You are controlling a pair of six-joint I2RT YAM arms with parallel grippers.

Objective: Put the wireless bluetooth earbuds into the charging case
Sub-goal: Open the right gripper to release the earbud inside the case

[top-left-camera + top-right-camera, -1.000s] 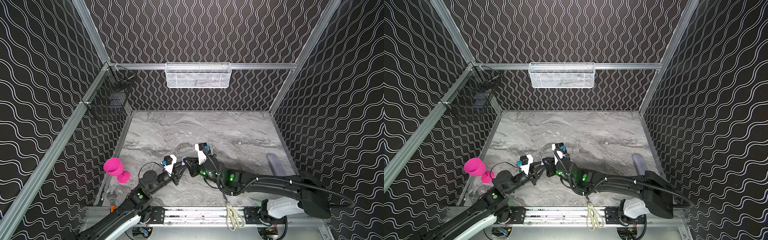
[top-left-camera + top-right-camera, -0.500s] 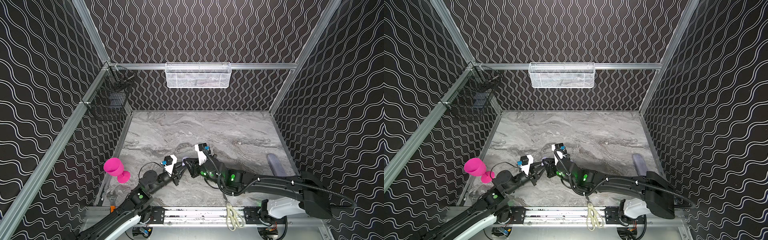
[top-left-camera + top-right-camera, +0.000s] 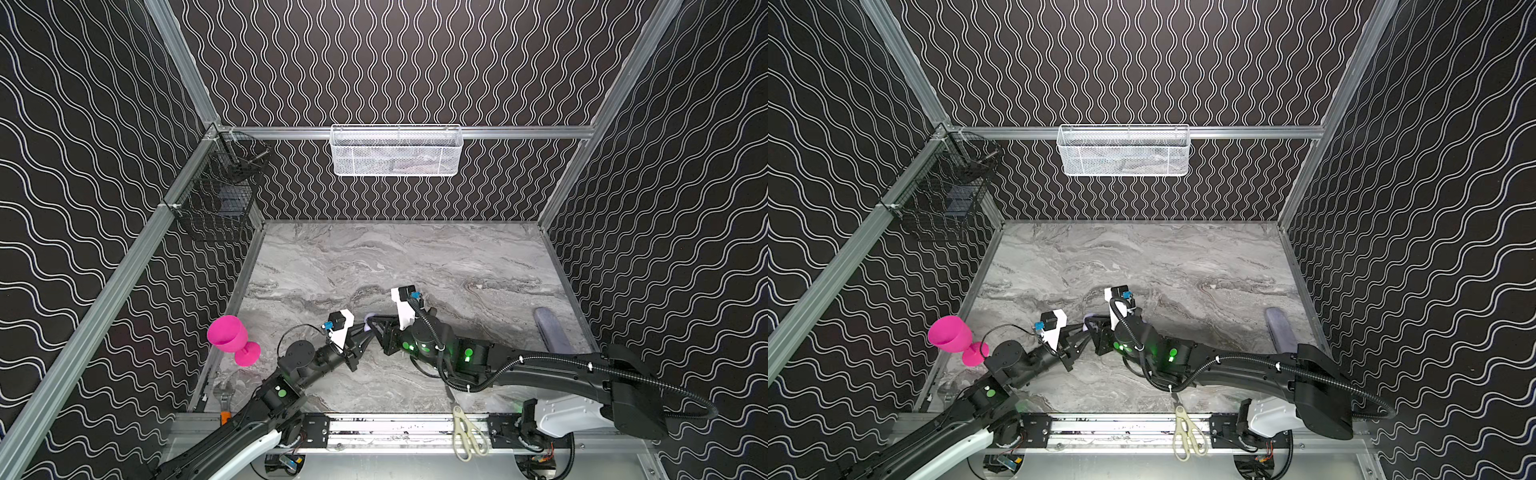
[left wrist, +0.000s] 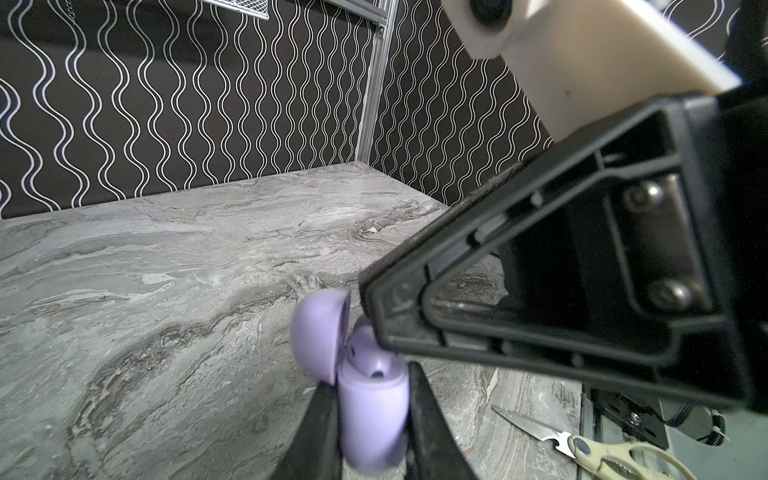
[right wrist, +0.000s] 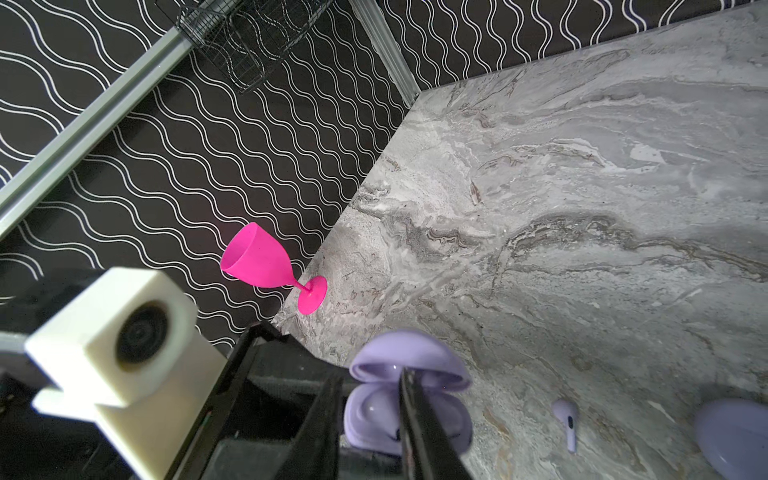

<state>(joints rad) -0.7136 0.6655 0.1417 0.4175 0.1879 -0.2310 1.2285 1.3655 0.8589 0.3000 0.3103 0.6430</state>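
Observation:
The lavender charging case (image 4: 372, 411) stands upright with its lid (image 4: 318, 332) swung open, and my left gripper (image 4: 372, 380) is shut on its base. In both top views only a sliver of the case (image 3: 368, 321) shows between the two grippers. My right gripper (image 5: 370, 374) hangs just over the open case (image 5: 449, 419), its fingers a little apart. One earbud (image 5: 376, 409) sits in the case's well between those fingers. Another earbud (image 5: 567, 419) lies loose on the marble table beside the case.
A pink goblet (image 3: 230, 338) stands at the table's left edge. Scissors (image 3: 467, 432) lie on the front rail. A lavender-grey long object (image 3: 550, 332) lies at the right. A rounded lavender thing (image 5: 735, 436) sits near the loose earbud. A white mesh basket (image 3: 397, 151) and a black wire basket (image 3: 220, 195) hang on the walls.

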